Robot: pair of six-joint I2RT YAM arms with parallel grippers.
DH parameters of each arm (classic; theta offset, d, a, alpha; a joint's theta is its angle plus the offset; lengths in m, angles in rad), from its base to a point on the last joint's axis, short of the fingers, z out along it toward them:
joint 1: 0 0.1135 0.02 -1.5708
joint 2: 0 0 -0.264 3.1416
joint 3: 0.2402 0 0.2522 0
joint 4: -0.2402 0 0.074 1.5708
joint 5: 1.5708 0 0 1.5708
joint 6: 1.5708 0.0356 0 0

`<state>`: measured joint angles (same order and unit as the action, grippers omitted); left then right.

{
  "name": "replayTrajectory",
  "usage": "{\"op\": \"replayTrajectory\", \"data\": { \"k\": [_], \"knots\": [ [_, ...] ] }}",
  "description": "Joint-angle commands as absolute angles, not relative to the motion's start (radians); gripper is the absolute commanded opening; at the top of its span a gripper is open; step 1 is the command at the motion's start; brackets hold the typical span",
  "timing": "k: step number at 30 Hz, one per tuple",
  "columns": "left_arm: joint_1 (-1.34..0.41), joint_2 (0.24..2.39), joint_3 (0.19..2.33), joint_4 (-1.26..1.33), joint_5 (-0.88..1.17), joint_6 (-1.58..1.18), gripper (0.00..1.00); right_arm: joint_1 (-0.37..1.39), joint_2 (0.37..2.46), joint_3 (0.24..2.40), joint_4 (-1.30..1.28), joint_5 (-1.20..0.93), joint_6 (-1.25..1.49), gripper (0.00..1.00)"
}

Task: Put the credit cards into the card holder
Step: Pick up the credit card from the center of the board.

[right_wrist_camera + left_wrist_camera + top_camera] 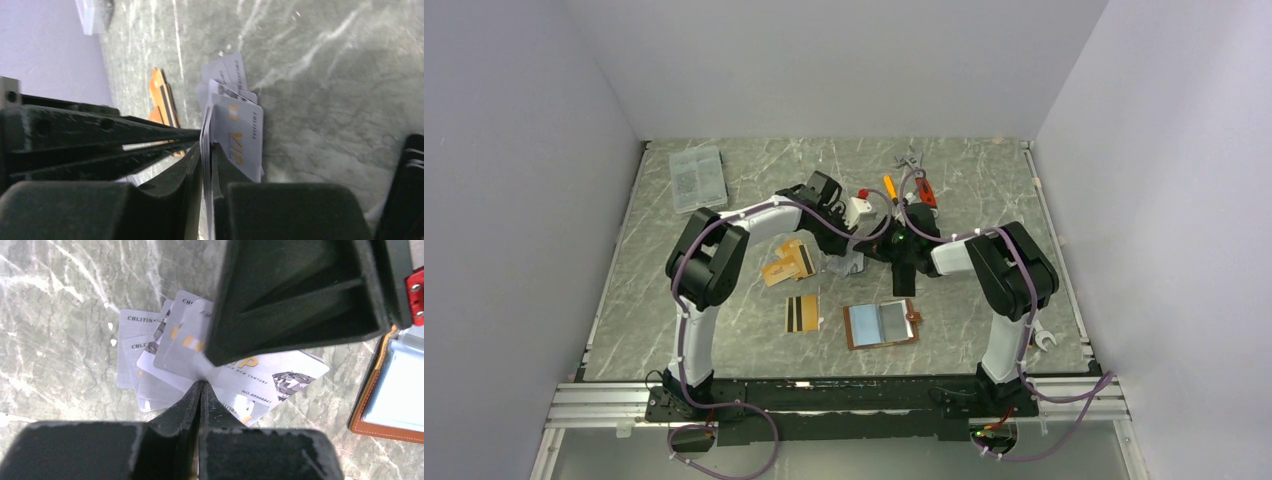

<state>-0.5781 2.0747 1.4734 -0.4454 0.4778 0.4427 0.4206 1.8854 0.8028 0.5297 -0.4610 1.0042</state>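
Clamping shut together on one fan of silver cards (280, 375), left gripper (200, 385) and right gripper (206, 148) meet above the worktop (724, 335); card holder (881, 325) lies open nearby, orange cards (789, 262) loose, filling seemingly barely begun.

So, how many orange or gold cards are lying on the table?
3, at least: an overlapping pair, and closer to the robot a black-striped one, left of the open card holder. Overlap may hide more.
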Motion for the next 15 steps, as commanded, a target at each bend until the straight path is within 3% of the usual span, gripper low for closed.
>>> {"op": "replayTrajectory", "data": {
  "k": [1, 3, 10, 11, 12, 13, 14, 15],
  "knots": [
    [-0.538, 1.991, 1.467, -0.447, 0.537, 0.428, 0.07, 0.428, 1.823, 0.831, 0.445, -0.415, 0.936, 0.09],
    [-0.521, 1.950, 1.467, -0.465, 0.539, 0.427, 0.08, 0.424, 1.810, 0.848, 0.422, -0.417, 0.917, 0.00],
    [-0.465, 1.804, 1.471, -0.523, 0.588, 0.329, 0.17, 0.395, 1.758, 0.859, 0.481, -0.533, 0.911, 0.00],
    [-0.454, 1.787, 1.462, -0.519, 0.619, 0.302, 0.26, 0.393, 1.747, 0.854, 0.497, -0.556, 0.911, 0.00],
    [-0.442, 1.768, 1.453, -0.512, 0.653, 0.269, 0.43, 0.390, 1.738, 0.846, 0.521, -0.581, 0.916, 0.00],
    [-0.431, 1.753, 1.446, -0.505, 0.687, 0.237, 0.78, 0.389, 1.727, 0.835, 0.547, -0.602, 0.922, 0.00],
    [-0.417, 1.745, 1.443, -0.505, 0.720, 0.209, 0.97, 0.390, 1.714, 0.824, 0.563, -0.620, 0.927, 0.00],
    [-0.407, 1.738, 1.441, -0.505, 0.749, 0.177, 0.99, 0.389, 1.698, 0.818, 0.562, -0.629, 0.924, 0.00]
  ]
}}
